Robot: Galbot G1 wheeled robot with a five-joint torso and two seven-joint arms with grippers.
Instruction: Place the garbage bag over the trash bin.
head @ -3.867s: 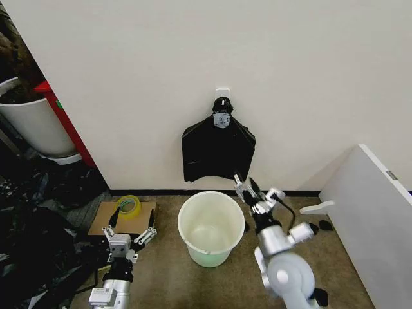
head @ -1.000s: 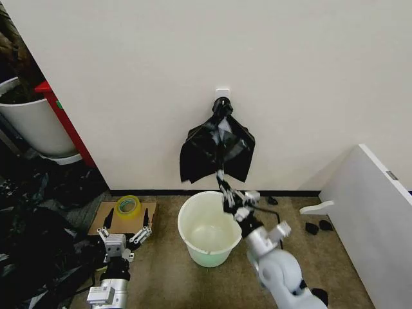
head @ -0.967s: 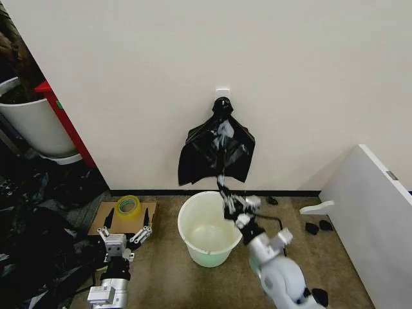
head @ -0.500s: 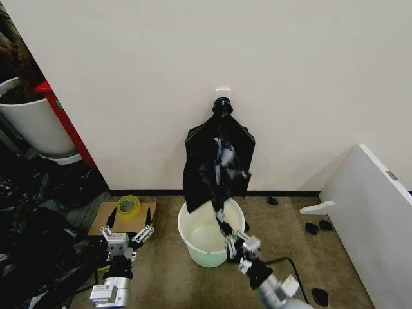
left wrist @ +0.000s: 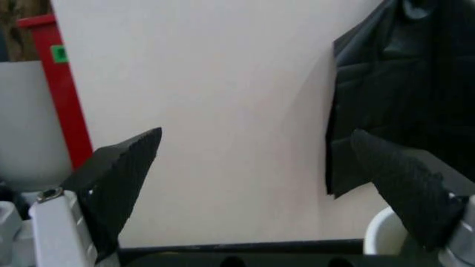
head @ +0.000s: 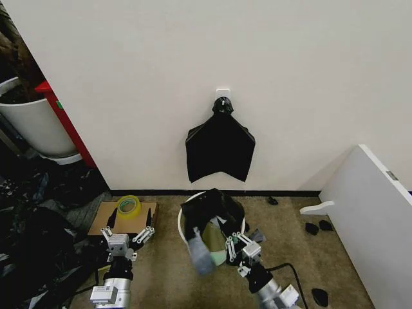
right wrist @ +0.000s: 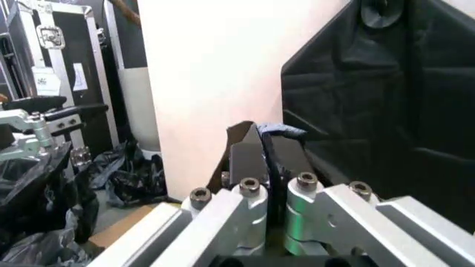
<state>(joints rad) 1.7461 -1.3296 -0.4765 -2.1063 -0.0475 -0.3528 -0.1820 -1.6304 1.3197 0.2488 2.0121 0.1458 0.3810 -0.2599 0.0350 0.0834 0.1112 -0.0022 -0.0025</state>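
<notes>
Left gripper [head: 122,237] idles spread wide on the floor's left, beside my tape roll [head: 129,205]. Since half a second ago one garbage bag [head: 209,212] has come free of the wall bundle [head: 219,149] and lies over the trash bin [head: 185,232], pinched in my right gripper [head: 237,246]. Bin mostly hidden; bag's mouth unreadable.

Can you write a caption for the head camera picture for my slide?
Right tool shut on a black garbage bag draped over the white trash bin, left tool open beside it.

Black garbage bag [head: 209,207]; white trash bin [head: 183,232]
</notes>
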